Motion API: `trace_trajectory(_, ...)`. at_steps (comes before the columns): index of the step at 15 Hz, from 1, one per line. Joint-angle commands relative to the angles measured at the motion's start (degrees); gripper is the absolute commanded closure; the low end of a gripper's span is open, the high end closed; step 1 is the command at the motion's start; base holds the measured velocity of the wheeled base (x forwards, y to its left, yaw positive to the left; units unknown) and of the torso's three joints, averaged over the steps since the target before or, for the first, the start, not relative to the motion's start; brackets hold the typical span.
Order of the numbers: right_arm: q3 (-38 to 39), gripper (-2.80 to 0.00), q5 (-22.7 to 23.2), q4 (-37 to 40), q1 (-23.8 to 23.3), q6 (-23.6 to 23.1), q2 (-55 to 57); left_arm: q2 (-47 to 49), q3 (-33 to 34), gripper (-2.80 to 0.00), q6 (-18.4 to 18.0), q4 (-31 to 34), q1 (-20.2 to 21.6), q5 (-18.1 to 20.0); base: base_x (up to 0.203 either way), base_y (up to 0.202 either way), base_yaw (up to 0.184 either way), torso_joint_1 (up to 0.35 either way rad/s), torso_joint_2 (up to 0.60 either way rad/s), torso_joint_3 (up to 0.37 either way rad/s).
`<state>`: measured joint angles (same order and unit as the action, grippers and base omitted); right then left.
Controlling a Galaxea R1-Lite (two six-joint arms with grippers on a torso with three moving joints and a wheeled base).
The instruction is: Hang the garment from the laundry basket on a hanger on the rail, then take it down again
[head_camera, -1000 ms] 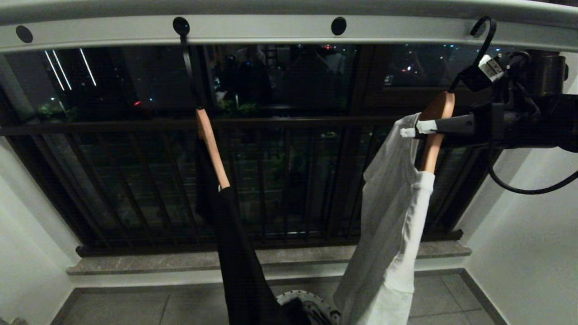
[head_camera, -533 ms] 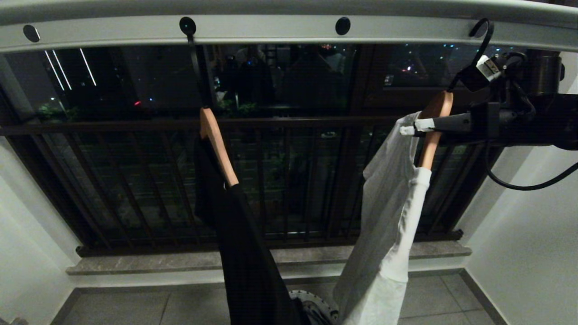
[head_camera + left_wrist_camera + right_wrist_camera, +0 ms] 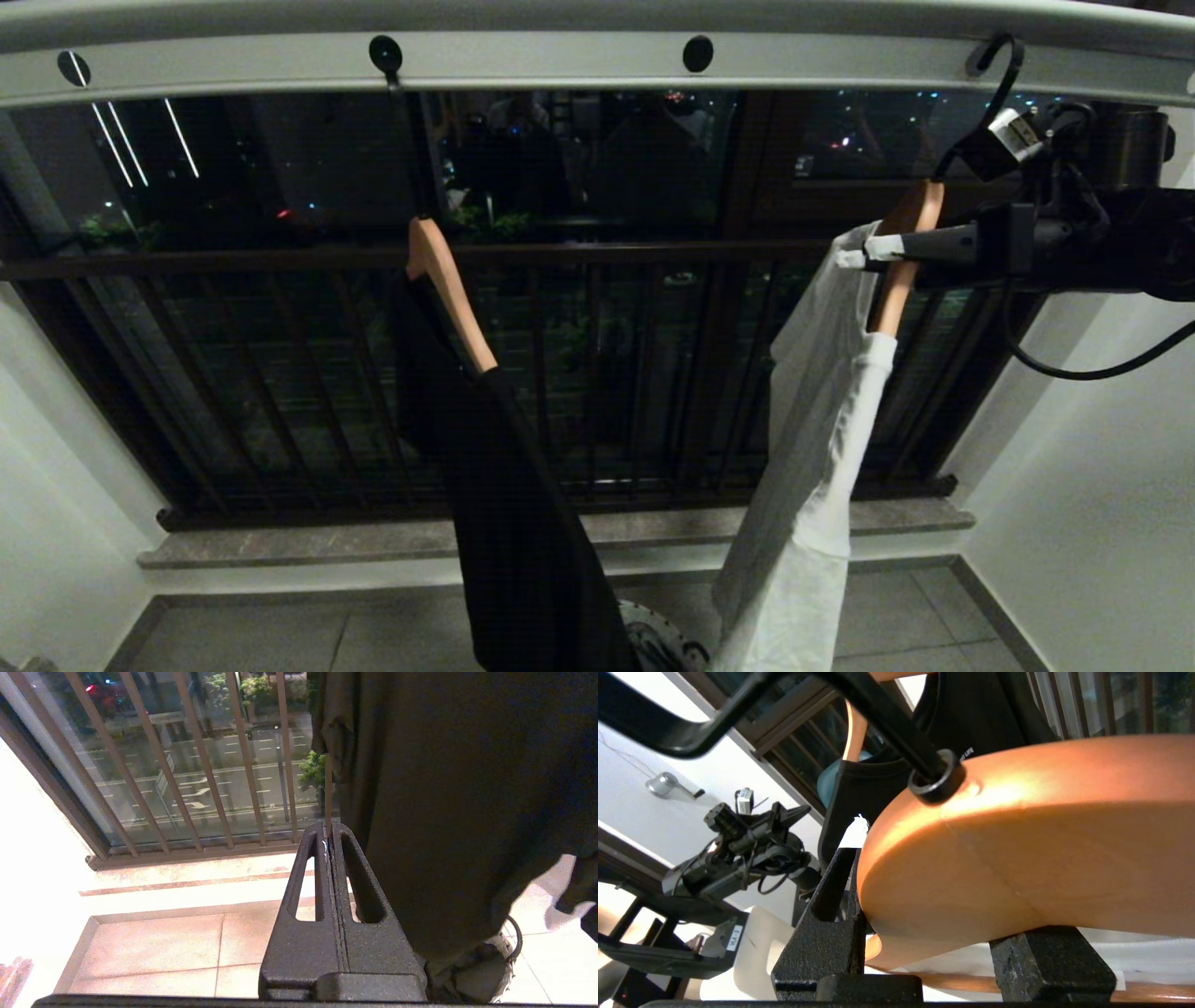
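Observation:
The pale rail (image 3: 560, 61) with round holes runs across the top. A white garment (image 3: 822, 448) hangs on a wooden hanger (image 3: 893, 299), whose black hook (image 3: 999, 56) reaches a hole in the rail. My right gripper (image 3: 866, 254) comes in level from the right and is shut on that hanger (image 3: 1017, 849), one finger on each side of the wood. Only a bit of the laundry basket (image 3: 667, 647) shows on the floor below, between the two garments. My left gripper (image 3: 329, 830) is shut and empty, low beside a black garment (image 3: 467, 788).
A black garment (image 3: 523, 523) hangs on a second wooden hanger (image 3: 448, 289) from a hole further left. Behind stand the dark window grille (image 3: 560, 252) and a stone sill (image 3: 373, 541). White walls close in on both sides. The dark rig (image 3: 738, 844) in my right wrist view is my own left arm and body.
My right gripper has shifted the hanger with the white garment slightly to the right. The black garment has swayed a little. The left gripper has kept still.

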<state>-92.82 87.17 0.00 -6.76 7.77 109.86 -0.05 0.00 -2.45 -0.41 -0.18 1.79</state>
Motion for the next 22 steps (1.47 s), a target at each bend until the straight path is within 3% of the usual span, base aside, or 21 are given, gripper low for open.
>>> trace_trajectory(1, -1.87, 0.00, 0.49, 0.23, 0.32, 0.20, 1.58, -0.04, 0.12, 0.00, -0.01, -0.02, 0.01, 0.05, 0.000, 0.000, 0.000, 0.000, 0.00, 0.000)
trace_trajectory(10, -4.39, 0.00, 0.49, 1.05, 1.84, 1.20, 5.63, -0.04, 0.15, 0.00, -0.01, -0.02, 0.01, 0.05, 0.000, 0.000, 0.000, 0.000, 0.00, 0.000)
trace_trajectory(21, -1.83, 0.00, 0.49, 0.79, 1.57, 1.04, 5.55, -0.04, 0.15, 0.00, -0.01, -0.02, 0.01, -0.01, 0.000, 0.000, 0.000, 0.000, 0.00, 0.000)
trace_trajectory(22, -1.75, -2.80, 0.49, 0.79, 1.57, 1.11, 5.37, -0.04, 0.16, 0.00, -0.01, -0.02, -0.01, 0.05, 0.000, 0.000, 0.000, 0.000, 0.00, 0.000)
